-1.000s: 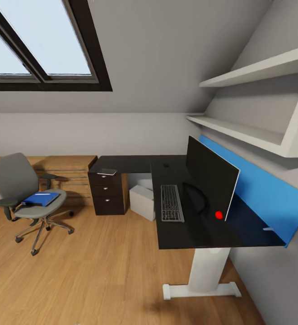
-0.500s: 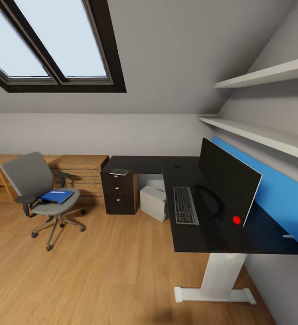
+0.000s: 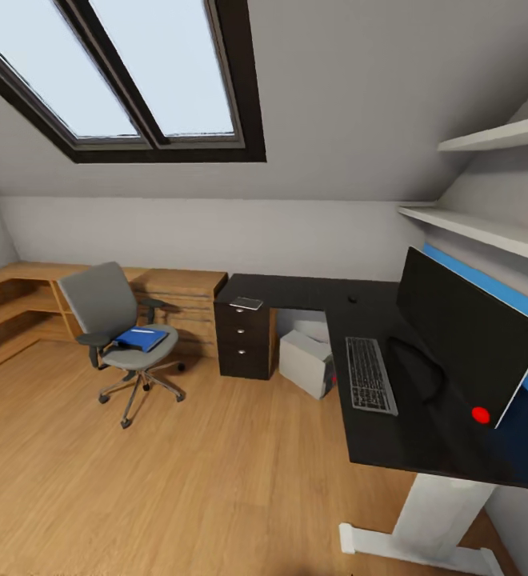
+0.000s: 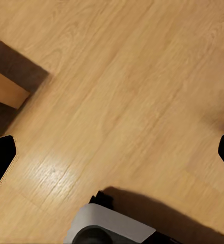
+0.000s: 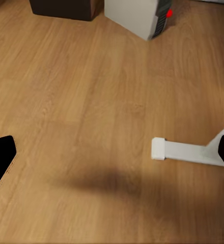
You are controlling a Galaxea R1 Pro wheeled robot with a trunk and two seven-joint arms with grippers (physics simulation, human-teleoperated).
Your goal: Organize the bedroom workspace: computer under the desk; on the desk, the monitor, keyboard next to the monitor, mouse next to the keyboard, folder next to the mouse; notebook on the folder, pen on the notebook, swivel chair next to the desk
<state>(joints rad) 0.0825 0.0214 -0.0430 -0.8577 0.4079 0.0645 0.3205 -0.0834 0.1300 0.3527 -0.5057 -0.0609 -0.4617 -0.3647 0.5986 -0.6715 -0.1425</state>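
Note:
In the head view the black desk (image 3: pixel 296 292) carries the monitor (image 3: pixel 464 344), with the keyboard (image 3: pixel 370 374) in front of it and the tiny mouse (image 3: pixel 352 300) further back. On the drawer end lies the grey notebook (image 3: pixel 246 303). The computer (image 3: pixel 308 362) stands on the floor under the desk and shows again as the computer (image 5: pixel 137 15) in the right wrist view. Left of the desk, the swivel chair (image 3: pixel 120 336) holds the blue folder (image 3: pixel 142 340) with a slim white pen (image 3: pixel 142 330) on it. My left gripper (image 4: pixel 112 157) and right gripper (image 5: pixel 112 157) hang open over bare floor.
Low light-wood cabinets (image 3: pixel 176 288) run along the back wall behind the chair. The desk's white foot (image 5: pixel 186 151) lies on the floor by my right gripper. A skylight (image 3: pixel 136 80) sits overhead and shelves (image 3: pixel 488 228) hang above the desk. Wood plank floor stretches between me and the chair.
The whole head picture has shifted right, so the camera has turned left and brought more of the cabinets and skylight into view. None of the room's things has moved.

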